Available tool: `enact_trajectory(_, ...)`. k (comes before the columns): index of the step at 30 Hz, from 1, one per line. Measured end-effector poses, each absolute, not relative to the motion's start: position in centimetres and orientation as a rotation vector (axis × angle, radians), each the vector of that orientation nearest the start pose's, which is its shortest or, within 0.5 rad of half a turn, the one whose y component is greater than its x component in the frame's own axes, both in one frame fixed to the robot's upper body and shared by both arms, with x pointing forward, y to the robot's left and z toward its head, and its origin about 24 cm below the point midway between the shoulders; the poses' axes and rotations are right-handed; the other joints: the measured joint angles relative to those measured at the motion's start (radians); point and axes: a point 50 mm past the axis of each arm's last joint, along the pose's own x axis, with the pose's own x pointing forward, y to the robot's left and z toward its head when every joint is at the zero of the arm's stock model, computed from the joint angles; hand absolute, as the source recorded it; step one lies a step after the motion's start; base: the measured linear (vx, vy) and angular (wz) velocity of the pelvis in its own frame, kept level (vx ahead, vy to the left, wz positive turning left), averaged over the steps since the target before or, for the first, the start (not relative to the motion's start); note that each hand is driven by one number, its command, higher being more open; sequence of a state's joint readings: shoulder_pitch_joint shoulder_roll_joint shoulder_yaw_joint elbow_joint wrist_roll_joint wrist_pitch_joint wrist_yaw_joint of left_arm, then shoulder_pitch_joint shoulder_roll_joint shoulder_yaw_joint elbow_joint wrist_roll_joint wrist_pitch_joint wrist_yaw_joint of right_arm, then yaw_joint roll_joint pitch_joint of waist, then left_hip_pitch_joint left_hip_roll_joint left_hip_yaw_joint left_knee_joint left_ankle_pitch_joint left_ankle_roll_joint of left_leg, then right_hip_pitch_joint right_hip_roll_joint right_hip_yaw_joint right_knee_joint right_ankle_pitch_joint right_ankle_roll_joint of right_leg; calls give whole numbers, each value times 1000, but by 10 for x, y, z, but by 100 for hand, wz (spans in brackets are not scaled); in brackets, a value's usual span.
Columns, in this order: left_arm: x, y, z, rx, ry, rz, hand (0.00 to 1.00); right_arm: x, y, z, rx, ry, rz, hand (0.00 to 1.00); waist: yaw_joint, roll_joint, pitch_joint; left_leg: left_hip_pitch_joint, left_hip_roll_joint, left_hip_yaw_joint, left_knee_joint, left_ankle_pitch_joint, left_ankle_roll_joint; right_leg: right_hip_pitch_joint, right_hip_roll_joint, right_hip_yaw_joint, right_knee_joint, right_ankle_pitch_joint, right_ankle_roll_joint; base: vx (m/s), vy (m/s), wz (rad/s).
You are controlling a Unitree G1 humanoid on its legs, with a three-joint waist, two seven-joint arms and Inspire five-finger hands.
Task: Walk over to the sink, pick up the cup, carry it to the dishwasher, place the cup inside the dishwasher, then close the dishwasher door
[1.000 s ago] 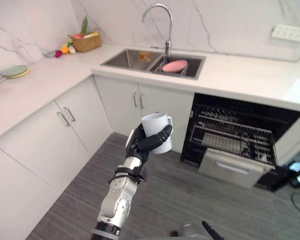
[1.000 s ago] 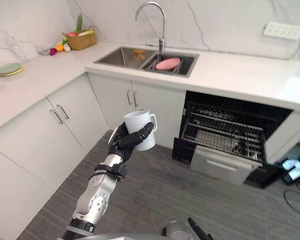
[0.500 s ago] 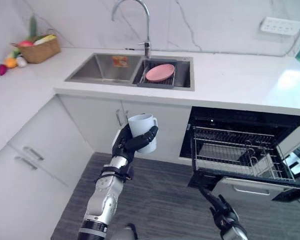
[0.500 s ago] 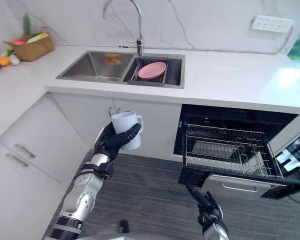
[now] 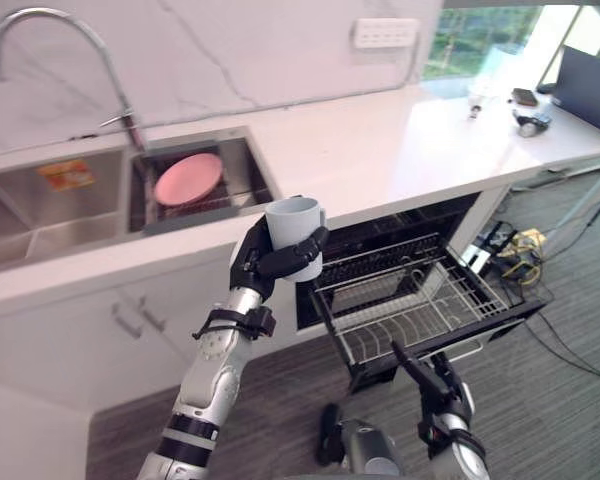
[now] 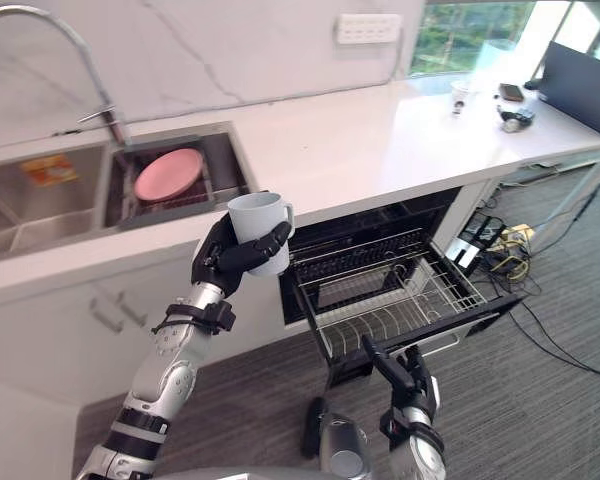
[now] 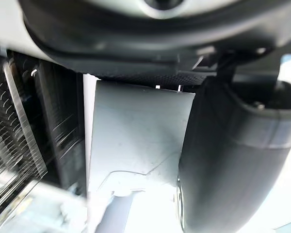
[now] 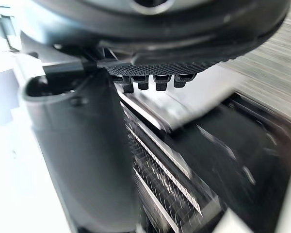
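White table (image 5: pixel 380 150) runs across the far side, sink (image 5: pixel 40 215) at far left with a pink plate (image 5: pixel 188 180) in its drainer half. Dishwasher (image 5: pixel 400 235) open under the table on the right, wire rack (image 5: pixel 420 300) pulled out toward the near side, looks empty. Grey floor (image 5: pixel 540 400) below.

Left hand (image 5: pixel 255 268) raised in front of the table edge, fingers (image 5: pixel 298 262) wrapped round the lower part of the cup (image 5: pixel 292 218). Cup upright, mouth up, in the air just left of the dishwasher opening, not yet over the rack. Right hand (image 5: pixel 438 385) low and near, by the rack's front corner, fingers loose and straight, holding nothing.

Risks, as judgement:
- Grip sits low on the cup, so a swing right could tip it out and drop it on the floor.
- Cup is above the table edge; lowering it toward the far side may knock the base against it.
- Lowering too early would hit the rack's left rail.
- Right hand close to the rack may snag the wires.
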State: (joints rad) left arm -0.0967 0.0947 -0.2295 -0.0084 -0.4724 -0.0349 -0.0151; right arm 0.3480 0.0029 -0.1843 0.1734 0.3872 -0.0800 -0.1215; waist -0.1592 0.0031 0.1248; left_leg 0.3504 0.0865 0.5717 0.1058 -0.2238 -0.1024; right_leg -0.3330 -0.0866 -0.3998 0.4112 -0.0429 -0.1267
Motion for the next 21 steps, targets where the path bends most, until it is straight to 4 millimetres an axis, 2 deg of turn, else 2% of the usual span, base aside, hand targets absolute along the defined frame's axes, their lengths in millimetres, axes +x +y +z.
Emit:
enact_trajectory(1,261,95,64,-366,-51,-328,0,149,-228,-38,306,277,-559,100,-1,7,-1,-38,53,4,123,-2,18,9,23,-3,0,-41,23,238,-199,-62)
enact_trajectory(2,260,91,63,-370,-48,-350,0,152,-233,-27,301,217,-585,100,0,11,1,-65,89,-2,216,-3,19,12,17,-6,34,-71,17,360,-213,-50)
enact_trajectory(3,256,81,62,-382,-40,-397,0,150,-245,1,281,68,-653,100,-10,-10,13,-143,140,-40,496,5,22,30,-6,28,124,-150,6,312,-164,-52)
enact_trajectory(4,246,73,53,-422,1,-400,0,152,-258,28,244,-72,-687,100,-4,19,16,-224,215,-103,752,49,16,75,47,55,115,-169,-1,308,-144,-69)
enact_trajectory(5,241,69,48,-437,25,-404,0,152,-261,39,230,-132,-694,100,4,33,7,-262,232,-131,846,55,8,102,79,74,88,-168,-1,274,-138,-111)
enact_trajectory(6,234,64,42,-440,54,-426,0,149,-265,58,212,-242,-705,100,7,39,5,-318,246,-179,957,53,11,173,127,103,21,-162,3,253,-71,-92)
enact_trajectory(7,232,62,40,-439,66,-435,0,147,-266,66,204,-293,-710,100,6,36,4,-334,246,-192,972,48,19,210,145,121,-16,-155,7,313,-84,-102)
enact_trajectory(9,228,59,38,-445,76,-450,0,137,-267,96,167,-471,-699,100,6,30,2,-383,228,-190,870,17,37,306,183,203,-114,-141,10,333,-87,-106)
enact_trajectory(11,227,60,40,-448,64,-443,0,137,-262,110,155,-553,-647,100,5,29,-1,-391,213,-190,710,0,58,331,192,288,-140,-138,8,390,-78,-131)
enact_trajectory(13,227,59,43,-456,52,-437,0,142,-255,113,161,-567,-567,100,6,28,-17,-400,191,-240,540,-1,60,340,192,368,-151,-126,-10,356,-19,-134)
enact_trajectory(15,228,58,44,-469,51,-415,0,154,-239,111,213,-528,-417,100,7,34,-39,-395,163,-359,341,11,48,345,192,443,-153,-128,-6,358,26,-117)
enact_trajectory(16,228,58,44,-471,51,-413,0,156,-236,110,218,-519,-393,100,7,35,-42,-395,160,-373,321,15,45,348,192,451,-154,-129,-4,345,43,-98)
enact_trajectory(19,227,54,45,-487,54,-418,0,163,-222,107,209,-467,-242,100,4,39,-77,-406,127,-394,200,98,39,384,180,463,-181,-148,27,315,57,-56)
enact_trajectory(20,227,53,45,-492,54,-419,0,163,-221,106,204,-455,-224,100,6,39,-93,-412,99,-394,164,122,41,394,174,459,-195,-153,37,293,94,-11)
enact_trajectory(21,227,53,45,-492,54,-420,0,164,-221,105,222,-443,-198,100,3,38,-113,-427,37,-396,96,177,45,410,167,448,-203,-161,50,276,96,-2)
